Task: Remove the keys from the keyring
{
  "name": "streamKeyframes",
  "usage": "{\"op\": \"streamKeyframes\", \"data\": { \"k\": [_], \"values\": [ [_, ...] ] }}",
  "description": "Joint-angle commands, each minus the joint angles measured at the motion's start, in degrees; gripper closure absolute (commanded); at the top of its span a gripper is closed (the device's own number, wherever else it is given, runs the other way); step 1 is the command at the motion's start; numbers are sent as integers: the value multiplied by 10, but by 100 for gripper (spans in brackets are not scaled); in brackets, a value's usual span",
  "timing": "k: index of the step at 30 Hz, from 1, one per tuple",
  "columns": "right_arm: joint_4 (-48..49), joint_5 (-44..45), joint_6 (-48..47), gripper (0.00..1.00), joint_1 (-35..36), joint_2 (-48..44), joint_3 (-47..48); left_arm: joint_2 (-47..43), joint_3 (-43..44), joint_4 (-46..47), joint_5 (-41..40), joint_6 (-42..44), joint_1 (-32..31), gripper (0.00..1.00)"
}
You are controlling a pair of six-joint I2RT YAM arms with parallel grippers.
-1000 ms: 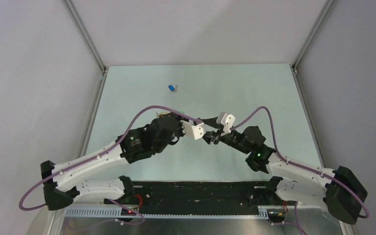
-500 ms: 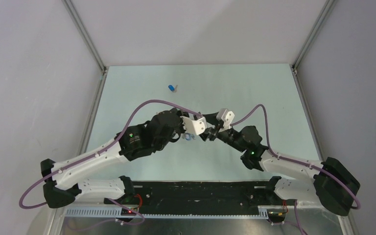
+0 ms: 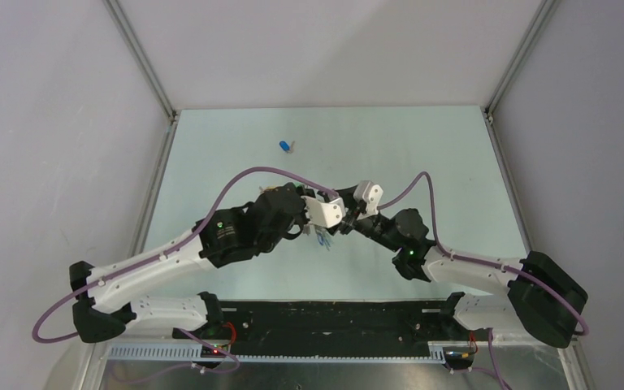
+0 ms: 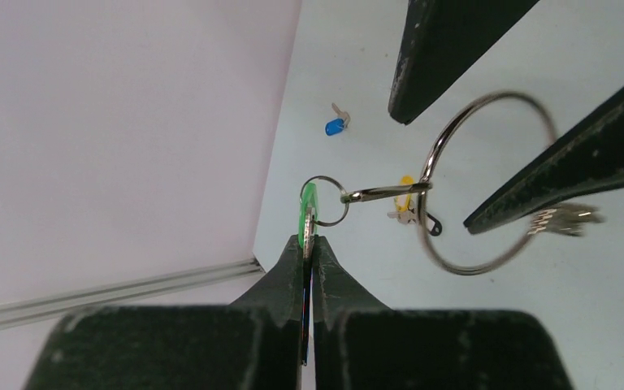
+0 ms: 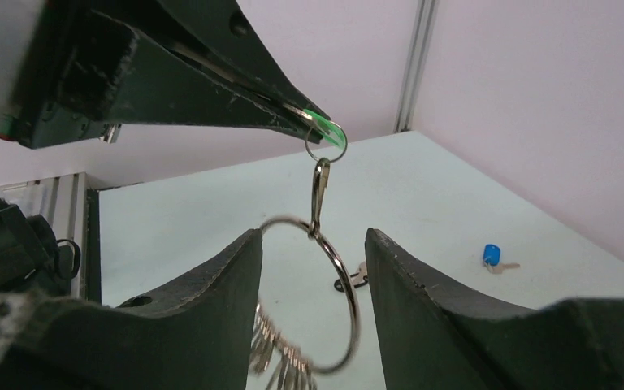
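Observation:
My left gripper is shut on a green-headed key and holds it above the table. From that key hang a small loop, a clasp and the large silver keyring. Several silver keys dangle from the keyring's lower part. My right gripper is open, one finger on each side of the keyring, which is blurred. In the top view both grippers meet mid-table. A loose blue-headed key lies at the far left; it also shows in the left wrist view.
A small yellow-and-black tagged piece lies on the table under the keyring. The enclosure's walls and metal frame posts stand close on both sides. The pale green table runs back to the far wall.
My right arm has moved left, bringing its open fingers around the hanging keyring. My left gripper has barely moved and still holds the green key. The key bunch now hangs in view.

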Motion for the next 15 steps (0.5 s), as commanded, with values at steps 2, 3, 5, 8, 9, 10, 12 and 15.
{"op": "streamKeyframes", "data": {
  "k": [2,3,5,8,9,10,12,15],
  "values": [
    [42,-1,-4,46,6,2,25,2,38,9,-20,-13,-8,100],
    [39,-1,-5,45,6,2,26,3,39,8,-20,-14,-9,100],
    [35,0,-6,44,7,4,33,5,42,6,-20,-16,-12,100],
    [34,0,-4,44,8,17,51,11,50,4,-20,-22,-17,100],
    [34,0,-4,44,9,23,59,15,52,2,-21,-26,-20,100],
    [34,1,-4,44,10,27,63,19,54,0,-21,-27,-22,100],
    [37,5,-4,45,12,37,72,25,57,-2,-24,-30,-24,100],
    [41,13,-3,46,15,43,75,30,62,-3,-31,-33,-24,100]
  ]
}}
